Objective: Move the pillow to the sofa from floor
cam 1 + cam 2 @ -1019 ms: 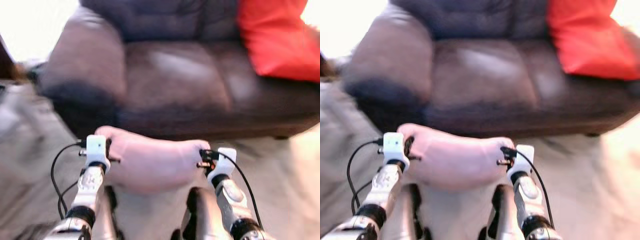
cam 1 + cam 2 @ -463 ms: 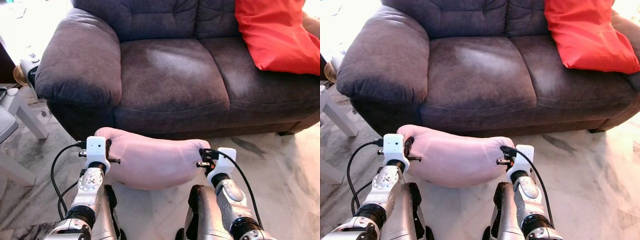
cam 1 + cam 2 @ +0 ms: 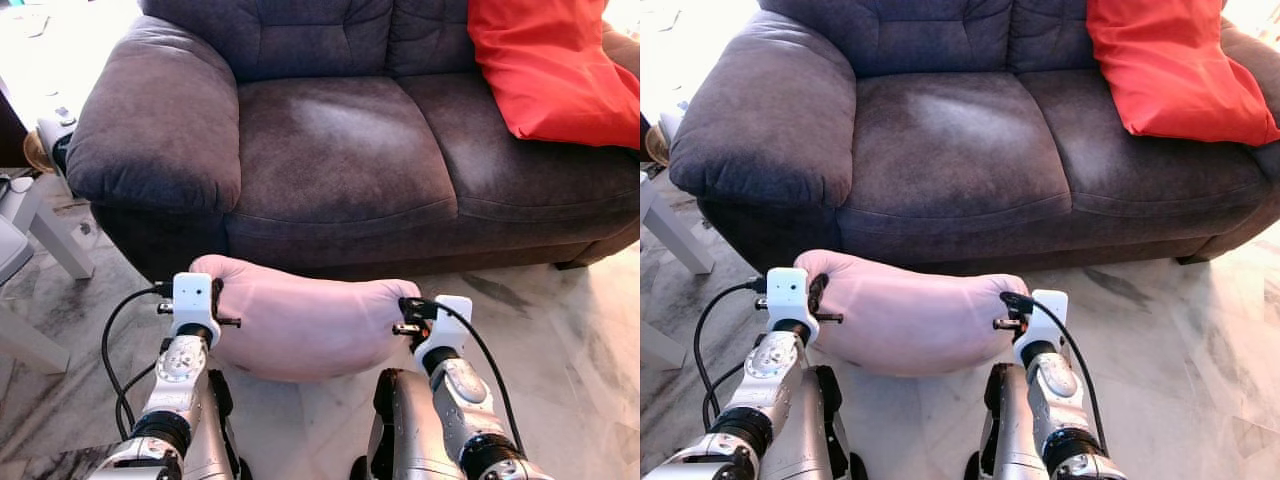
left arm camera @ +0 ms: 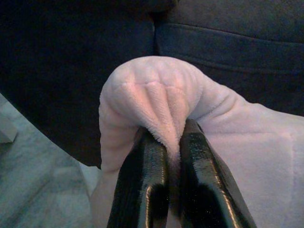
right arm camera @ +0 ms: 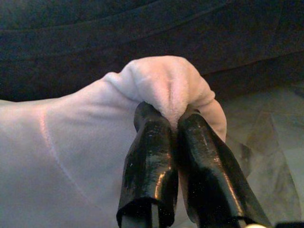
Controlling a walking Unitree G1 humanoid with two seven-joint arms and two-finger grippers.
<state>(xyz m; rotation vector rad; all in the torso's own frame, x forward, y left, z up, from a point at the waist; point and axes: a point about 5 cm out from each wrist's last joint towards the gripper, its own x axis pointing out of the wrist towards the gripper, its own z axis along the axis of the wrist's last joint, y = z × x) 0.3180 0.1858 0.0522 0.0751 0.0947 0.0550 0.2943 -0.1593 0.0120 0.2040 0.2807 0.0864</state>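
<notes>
A soft pink pillow hangs between my two arms, lifted off the marble floor just before the dark brown sofa. My left gripper is shut on the pillow's left corner. At the opposite end my right gripper is shut on the right corner, the plush fabric bunched between the black fingers. The sofa's seat cushion lies directly ahead and above the pillow.
A red cushion leans on the sofa's right side. The wide left armrest bulges forward. White furniture legs stand at the left on the marble floor.
The picture was blurred a second ago and is sharp now. The view has shifted slightly. Both grippers keep the same hold on the pillow.
</notes>
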